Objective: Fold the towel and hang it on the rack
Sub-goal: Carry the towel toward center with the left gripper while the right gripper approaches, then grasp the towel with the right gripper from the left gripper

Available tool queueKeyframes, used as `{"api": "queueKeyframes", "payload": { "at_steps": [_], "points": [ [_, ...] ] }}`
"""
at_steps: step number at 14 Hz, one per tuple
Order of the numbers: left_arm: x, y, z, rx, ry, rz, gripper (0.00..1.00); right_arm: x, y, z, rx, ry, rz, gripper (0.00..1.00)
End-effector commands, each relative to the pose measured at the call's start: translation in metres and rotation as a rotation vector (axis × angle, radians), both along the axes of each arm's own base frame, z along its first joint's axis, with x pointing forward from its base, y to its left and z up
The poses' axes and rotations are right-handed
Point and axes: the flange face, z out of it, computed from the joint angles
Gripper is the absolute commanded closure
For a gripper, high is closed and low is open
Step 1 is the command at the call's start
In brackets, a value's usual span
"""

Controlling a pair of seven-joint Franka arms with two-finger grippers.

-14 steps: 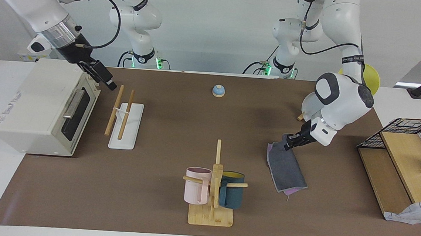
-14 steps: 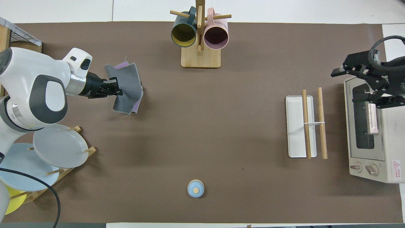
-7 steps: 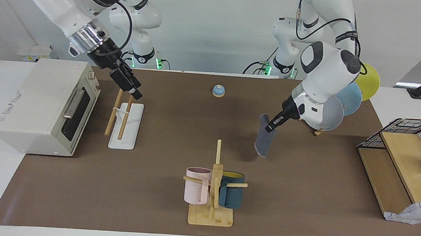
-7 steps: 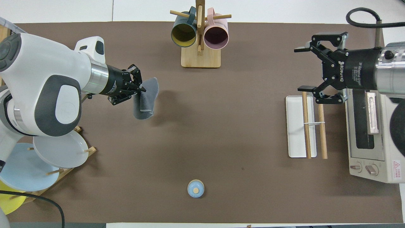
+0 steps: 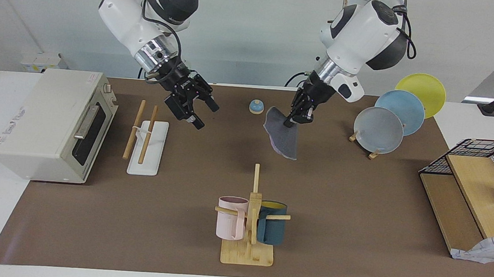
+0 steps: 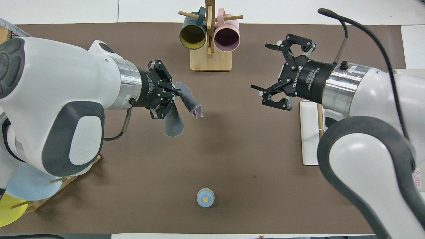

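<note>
The towel (image 5: 283, 134) hangs in the air from your left gripper (image 5: 290, 123), pinched at one top corner, its grey face outward and a sliver of purple showing at a lower edge. It dangles over the bare mat, over a spot nearer the robots than the mug tree (image 5: 251, 217) and a little toward the left arm's end from it. The left gripper's fingertips are clamped together on the cloth, so the grip looks sound, but it is only a one-corner hold and the cloth droops in a loose, twisted drape.

Your right gripper (image 5: 197, 105) hovers with its fingers spread wide and nothing in them, over the mat toward the right arm's end from the mug tree, close to the towel rack (image 5: 145, 142), the white base with two wooden bars.

The step in hand looks like a carry toward a two-handed hold. To do it well, bring the towel to the middle slowly so it stops swinging, then aim the right gripper at the free top corner, not the hanging middle. Close only once the cloth edge sits between the fingers. Keep both grippers level so the fold comes out square, and keep well above the mug tree's pegs, which could snag the hem.
</note>
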Motion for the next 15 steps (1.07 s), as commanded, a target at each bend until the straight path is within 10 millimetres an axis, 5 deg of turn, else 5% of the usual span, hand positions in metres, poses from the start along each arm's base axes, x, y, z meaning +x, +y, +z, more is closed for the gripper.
{"api": "queueKeyframes", "payload": {
  "at_steps": [1,5,15],
  "points": [
    [-0.017,-0.025,0.015,-0.019,0.039,0.17,1.0,-0.007,0.028,-0.015,0.103,0.061,-0.093,0.0],
    [-0.026,-0.045,0.016,-0.028,0.045,0.356,1.0,-0.015,0.056,-0.047,0.088,0.107,-0.061,0.0],
    [-0.017,-0.038,0.014,-0.088,0.04,0.479,1.0,-0.039,0.056,-0.075,0.003,0.123,0.153,0.0]
  ]
}}
